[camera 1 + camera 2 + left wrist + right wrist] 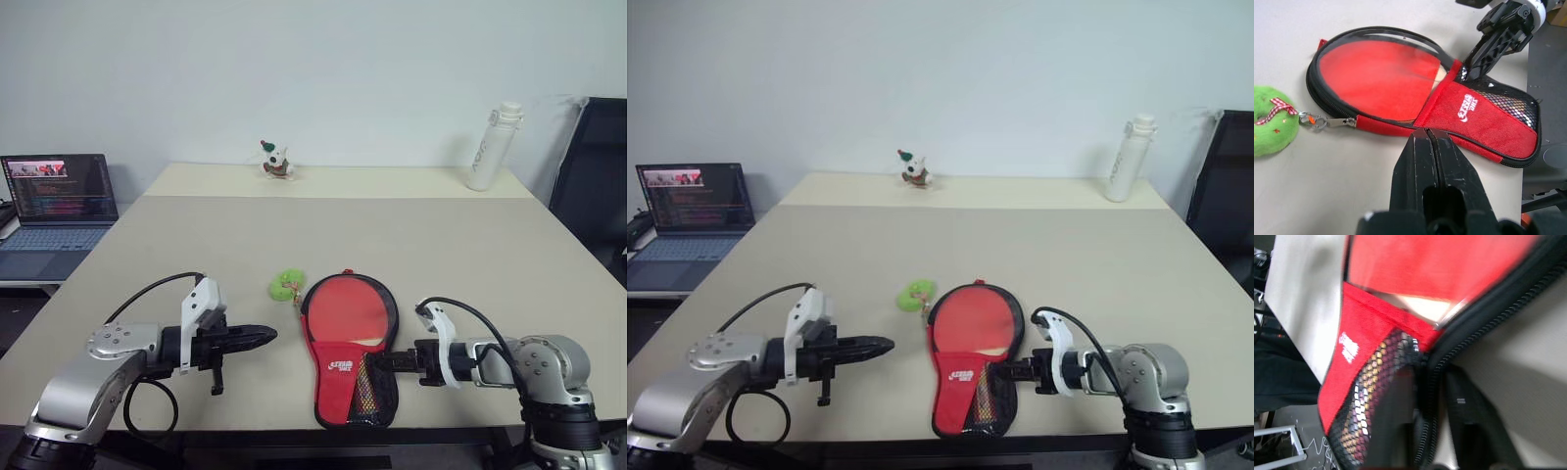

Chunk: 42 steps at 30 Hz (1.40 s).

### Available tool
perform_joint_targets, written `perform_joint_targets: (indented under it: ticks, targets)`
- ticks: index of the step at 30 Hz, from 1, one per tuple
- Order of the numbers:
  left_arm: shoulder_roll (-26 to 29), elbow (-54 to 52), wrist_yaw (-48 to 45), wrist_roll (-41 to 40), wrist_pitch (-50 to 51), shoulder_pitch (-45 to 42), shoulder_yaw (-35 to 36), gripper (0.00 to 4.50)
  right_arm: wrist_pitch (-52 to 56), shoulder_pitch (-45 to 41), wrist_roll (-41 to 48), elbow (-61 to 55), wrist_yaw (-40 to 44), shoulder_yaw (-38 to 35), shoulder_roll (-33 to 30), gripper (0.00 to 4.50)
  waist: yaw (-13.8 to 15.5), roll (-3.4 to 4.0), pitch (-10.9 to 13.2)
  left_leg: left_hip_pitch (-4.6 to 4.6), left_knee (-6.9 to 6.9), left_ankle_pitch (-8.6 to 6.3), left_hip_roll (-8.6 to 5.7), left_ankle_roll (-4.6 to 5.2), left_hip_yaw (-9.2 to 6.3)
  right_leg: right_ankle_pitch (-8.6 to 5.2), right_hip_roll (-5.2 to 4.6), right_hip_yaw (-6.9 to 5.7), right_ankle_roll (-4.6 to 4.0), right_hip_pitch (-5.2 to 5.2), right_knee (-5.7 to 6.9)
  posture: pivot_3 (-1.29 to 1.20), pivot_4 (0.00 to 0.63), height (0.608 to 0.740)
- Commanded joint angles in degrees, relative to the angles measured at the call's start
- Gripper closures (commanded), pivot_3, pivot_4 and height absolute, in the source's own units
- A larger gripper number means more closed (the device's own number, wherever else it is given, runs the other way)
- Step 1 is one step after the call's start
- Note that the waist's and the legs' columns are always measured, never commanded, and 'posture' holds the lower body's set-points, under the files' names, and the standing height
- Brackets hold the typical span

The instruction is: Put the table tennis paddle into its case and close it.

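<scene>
Left eye view | left fingers (257, 338) level, closed | right fingers (384, 360) at case (345, 382)

We see even, soft indoor light across the beige table (411, 245), with no hard glare on its surface. Shadows stay faint and short, lying just under the case (350, 364) and the green charm (286, 286). The laptop (59, 201) at the left edge looks darker than its surroundings. In the left wrist view the left gripper (1431, 142) at the bottom is dark but sharp. In the right wrist view we find heavy blur only at the gripper: its fingers smear, but the zip and mesh are fairly sharp
</scene>
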Motion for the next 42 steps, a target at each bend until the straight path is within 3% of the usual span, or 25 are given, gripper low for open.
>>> perform_joint_targets:
  ticks: [1,6,7,12,16,19,23,30,38,42]
  targets:
    - [-0.2,-0.9,1.1,0.7,-1.2,-0.2,0.7,4.5,0.8,5.1,3.4,-4.3,-0.9,-2.3,-4.2,1.78,0.5,-0.04,0.0,0.0,0.0,0.0,0.0,0.0,-0.01,0.0,0.0,-0.01,0.0,0.02,-0.03,0.0,0.15,0.74]
    - [-1.1,0.6,2.7,1.9,-2.2,-1.3,0.6,4.5,-1.5,7.2,5.4,-9.7,2.5,-2.9,-9.0,0.18,0.8,-0.12,-0.1,0.02,0.05,-0.01,-0.06,0.02,-0.11,0.0,-0.05,-0.09,0.02,0.17,-0.07,0.0,0.15,0.74]
    - [-1.2,0.9,3.0,2.1,-2.3,-1.5,0.6,4.5,-2.5,6.7,5.7,-10.0,3.4,-3.2,-9.6,0.03,0.8,-0.12,-0.1,0.02,0.06,-0.01,-0.08,0.02,-0.11,-0.01,-0.06,-0.1,0.04,0.17,-0.07,0.0,0.15,0.74]
    - [-2.1,3.2,4.5,3.0,-2.7,-3.1,0.7,4.5,-10.1,-3.1,9.2,-8.1,8.6,-3.9,-8.7,0.03,0.0,-0.09,0.0,0.05,0.05,0.0,0.0,0.03,-0.1,-0.06,0.02,-0.05,0.14,0.08,0.03,0.0,0.15,0.74]
    - [-2.9,4.4,5.2,3.2,-1.9,-4.1,0.5,4.5,-17.2,-9.5,3.8,-5.4,8.7,3.7,-6.2,0.03,-0.4,-0.09,0.0,0.06,0.01,0.0,0.07,0.02,-0.12,-0.04,0.11,-0.05,0.1,0.06,0.03,0.0,0.15,0.74]
    - [-4.0,6.6,7.3,4.7,-2.8,-5.5,0.4,3.95,-24.3,-12.0,-2.6,-2.6,8.8,10.9,-4.7,0.0,-0.1,-0.1,0.0,0.02,0.01,0.0,0.05,0.02,-0.11,0.04,0.09,-0.05,-0.03,0.04,-0.01,0.0,0.15,0.74]
    - [-6.0,9.9,11.9,7.5,-3.5,-7.9,0.5,2.51,-35.1,-13.3,-14.0,2.1,9.9,21.6,-5.2,0.0,0.4,-0.1,0.0,-0.11,0.04,0.0,0.0,0.01,-0.07,0.04,0.03,-0.05,-0.04,-0.07,-0.02,0.0,0.15,0.74]
    - [-11.6,16.5,20.3,13.5,-5.1,-14.3,-2.2,0.02,-39.4,-11.0,-18.6,3.2,13.2,24.3,-6.8,0.0,0.8,-0.12,0.0,-0.13,0.11,0.0,-0.03,0.01,-0.1,0.04,-0.01,-0.1,-0.04,-0.04,-0.01,0.0,0.15,0.74]
    - [-16.8,31.1,20.8,16.7,-4.7,-25.1,-5.8,0.02,-40.9,-9.6,-22.1,4.0,12.8,26.2,-4.2,0.0,0.6,-0.13,0.0,-0.11,0.15,0.01,-0.02,0.0,-0.09,0.04,0.02,-0.1,-0.04,-0.05,0.05,0.0,0.15,0.74]
    - [-19.0,45.3,19.9,19.3,-8.6,-33.2,-7.1,0.02,-42.2,-9.3,-24.2,4.8,12.3,27.5,-2.5,0.0,0.5,-0.13,0.0,-0.11,0.17,0.02,-0.01,-0.02,-0.1,0.04,0.03,-0.12,-0.04,-0.06,0.06,0.0,0.15,0.74]
